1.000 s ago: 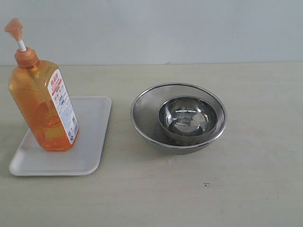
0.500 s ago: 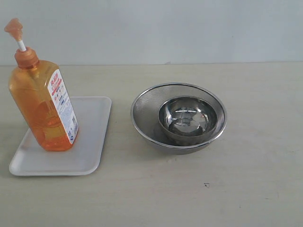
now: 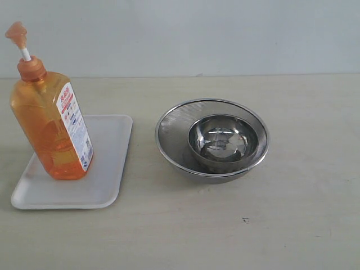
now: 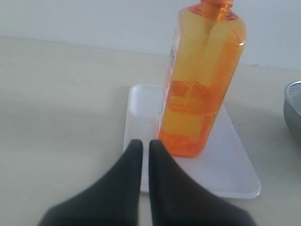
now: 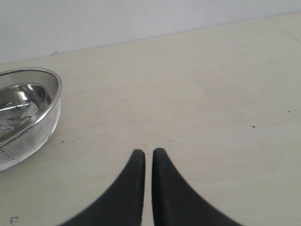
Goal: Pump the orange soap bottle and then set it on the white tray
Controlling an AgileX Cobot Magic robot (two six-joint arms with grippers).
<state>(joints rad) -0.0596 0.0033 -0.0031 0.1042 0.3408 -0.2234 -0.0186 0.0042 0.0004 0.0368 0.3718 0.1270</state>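
On surface (image 3: 225, 225), found bottle (image 3: 50, 129) upright on tray (image 3: 107, 169). Saw left gripper (image 4: 142, 146), right gripper (image 5: 148, 155) together, empty. Judged placing done; retreat next.

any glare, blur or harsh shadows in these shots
Exterior view: soft, even light, sharp; bright reflections in the steel bowl. Left wrist view: the orange soap bottle glows translucent; the near jaws look soft-edged. Right wrist view: highlights on the mesh strainer rim.
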